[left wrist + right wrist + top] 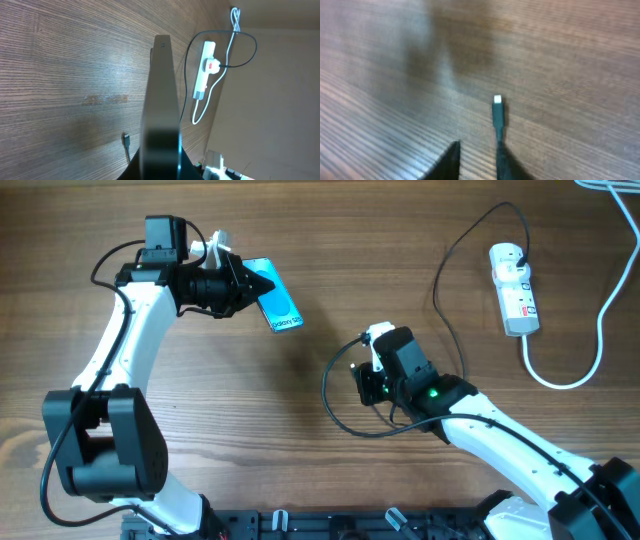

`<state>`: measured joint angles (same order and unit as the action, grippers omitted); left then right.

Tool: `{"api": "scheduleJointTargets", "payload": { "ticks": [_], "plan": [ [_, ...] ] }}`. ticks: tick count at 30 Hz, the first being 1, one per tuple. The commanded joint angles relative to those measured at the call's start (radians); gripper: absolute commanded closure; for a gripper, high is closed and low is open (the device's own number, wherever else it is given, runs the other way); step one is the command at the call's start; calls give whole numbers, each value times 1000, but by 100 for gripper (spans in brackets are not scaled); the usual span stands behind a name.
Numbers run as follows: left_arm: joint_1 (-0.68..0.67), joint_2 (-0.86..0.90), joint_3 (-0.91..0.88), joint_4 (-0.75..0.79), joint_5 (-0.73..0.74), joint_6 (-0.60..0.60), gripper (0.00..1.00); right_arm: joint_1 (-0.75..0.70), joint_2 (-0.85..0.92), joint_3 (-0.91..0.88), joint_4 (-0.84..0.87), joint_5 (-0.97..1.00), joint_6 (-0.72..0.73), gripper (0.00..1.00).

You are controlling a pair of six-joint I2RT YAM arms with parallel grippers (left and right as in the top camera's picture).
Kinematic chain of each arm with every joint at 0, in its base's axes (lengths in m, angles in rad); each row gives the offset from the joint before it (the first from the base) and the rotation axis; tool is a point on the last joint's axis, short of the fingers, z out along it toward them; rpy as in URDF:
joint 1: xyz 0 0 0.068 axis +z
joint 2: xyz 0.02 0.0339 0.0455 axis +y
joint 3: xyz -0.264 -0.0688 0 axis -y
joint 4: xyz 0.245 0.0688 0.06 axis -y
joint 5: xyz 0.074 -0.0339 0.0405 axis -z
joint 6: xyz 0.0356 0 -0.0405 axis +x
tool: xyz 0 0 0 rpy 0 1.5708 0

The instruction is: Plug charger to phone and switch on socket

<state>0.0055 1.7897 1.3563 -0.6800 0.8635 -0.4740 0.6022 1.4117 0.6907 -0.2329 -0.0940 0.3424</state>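
On the desk [300, 440], the socket [514, 290] lies well beyond the right hand [364, 386]. The left hand [258, 284] clamps the phone [283, 310] by its long side. It looks rigid, slick and probably light. The right hand is opening around the limp charger [498, 122] just behind its connector tip [497, 99] — likely the stiffest hold.

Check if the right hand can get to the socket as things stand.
Likely yes: only a strand of the charger crosses the table between the right hand and the socket. But that hand is still opening around the charger.
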Motion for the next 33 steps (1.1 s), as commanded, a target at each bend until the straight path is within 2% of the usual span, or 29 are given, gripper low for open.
{"api": "scheduleJointTargets", "payload": {
  "ticks": [1,7,10,14,19,25,33],
  "plan": [
    [-4,1,-3,5,46,-6,96,6,44,-3,-20,24,-26,70],
    [-4,1,-3,5,45,-5,96,34,184,-4,16,48,-19,70],
    [-4,1,-3,5,45,-5,96,64,235,-3,53,71,-16,56],
    [-4,1,-3,5,45,-5,96,84,259,-3,68,146,3,50],
    [-4,1,-3,5,45,-5,96,84,338,-3,105,173,6,55],
    [-4,1,-3,5,45,-5,96,85,382,-3,104,167,6,67],
    [-4,1,-3,4,45,-6,96,85,382,-3,57,161,35,71]
  ]
}}
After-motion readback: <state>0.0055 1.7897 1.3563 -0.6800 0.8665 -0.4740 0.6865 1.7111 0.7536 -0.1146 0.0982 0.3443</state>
